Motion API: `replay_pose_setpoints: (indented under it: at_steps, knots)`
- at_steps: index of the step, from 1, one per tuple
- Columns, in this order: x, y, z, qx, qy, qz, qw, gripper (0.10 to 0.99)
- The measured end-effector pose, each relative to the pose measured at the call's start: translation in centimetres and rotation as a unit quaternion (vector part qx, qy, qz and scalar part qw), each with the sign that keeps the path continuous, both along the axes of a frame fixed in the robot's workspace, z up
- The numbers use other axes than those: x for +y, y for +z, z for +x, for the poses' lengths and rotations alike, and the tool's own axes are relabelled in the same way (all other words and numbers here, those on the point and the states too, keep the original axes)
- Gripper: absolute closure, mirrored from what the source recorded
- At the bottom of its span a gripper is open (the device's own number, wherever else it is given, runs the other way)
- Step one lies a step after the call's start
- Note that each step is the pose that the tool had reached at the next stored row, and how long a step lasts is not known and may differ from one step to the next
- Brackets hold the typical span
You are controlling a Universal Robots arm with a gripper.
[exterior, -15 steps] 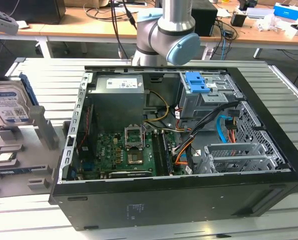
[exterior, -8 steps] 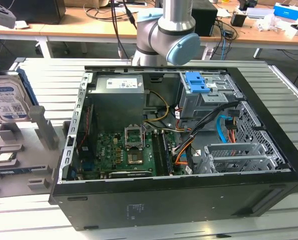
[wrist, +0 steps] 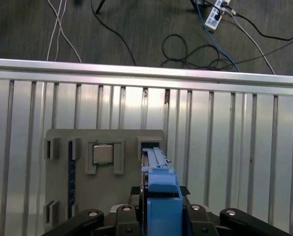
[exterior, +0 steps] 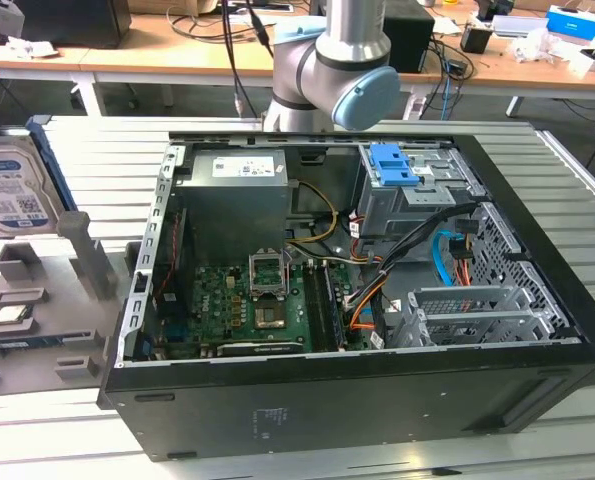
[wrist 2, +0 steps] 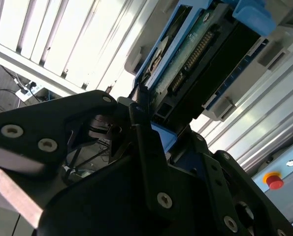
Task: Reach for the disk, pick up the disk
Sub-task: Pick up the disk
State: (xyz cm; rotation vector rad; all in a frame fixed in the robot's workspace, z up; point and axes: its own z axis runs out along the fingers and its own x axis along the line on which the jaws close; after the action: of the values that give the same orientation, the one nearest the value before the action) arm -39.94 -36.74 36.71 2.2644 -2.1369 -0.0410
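Exterior view: the disk (exterior: 12, 190) hangs upright above the stand (exterior: 37, 300). Second wrist view: the gripper (wrist 2: 141, 110) straddles the disk's end; the jaws pinch it. First wrist view: the disk is edge-on over the stand. Best to stay centred and keep squeezing the flat faces.

The exterior view looks down at a slant, from well back, over the open case (exterior: 357, 400). The arm (exterior: 337, 70) is at twelve o'clock, the stand (exterior: 37, 300) at nine and the disk (exterior: 12, 190) at ten. The first wrist view faces straight down on the stand, with the disk edge-on and the slatted table (wrist: 225, 147) around it. The second wrist view sits very close, looking along the disk's board side. All three views share the disk and the table.
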Motion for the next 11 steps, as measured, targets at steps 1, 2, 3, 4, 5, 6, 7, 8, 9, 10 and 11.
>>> replay_pose_setpoints:
  at_steps: [1, 2, 3, 4, 5, 6, 7, 8, 9, 10, 11]
  knots:
    - [0.0, 0.2, 0.0, 0.0, 0.0, 0.0, 1.0, 0.718]
    - [0.01, 0.45, 0.0, 0.0, 0.0, 0.0, 1.0, 0.718]
    - [0.01, 0.6, 0.0, 0.0001, 0.0, 0.0, 1.0, 0.718]
    - [0.01, 0.79, 0.0, 0.0, 0.0, 0.0, 1.0, 0.718]
    - [0.01, 0.93, 0.0, 0.0001, 0.0, 0.0, 1.0, 0.718]
    - [0.01, 1.03, 0.0, 0.0, 0.0, 0.0, 1.0, 0.718]
    - [0.01, 1.15, 0.0, 0.0, 0.0, 0.0, 1.0, 0.718]
    - [0.01, 1.28, 0.0, 0.0, 0.0, 0.0, 1.0, 0.718]
    - [0.01, 1.4, 0.0, 0.0, 0.0, 0.0, 1.0, 0.718]
    - [0.01, 1.51, 0.0, 0.0001, 0.0, 0.0, 1.0, 0.718]
    - [0.01, 1.7, 0.0, 0.0, 0.0, 0.0, 1.0, 0.718]
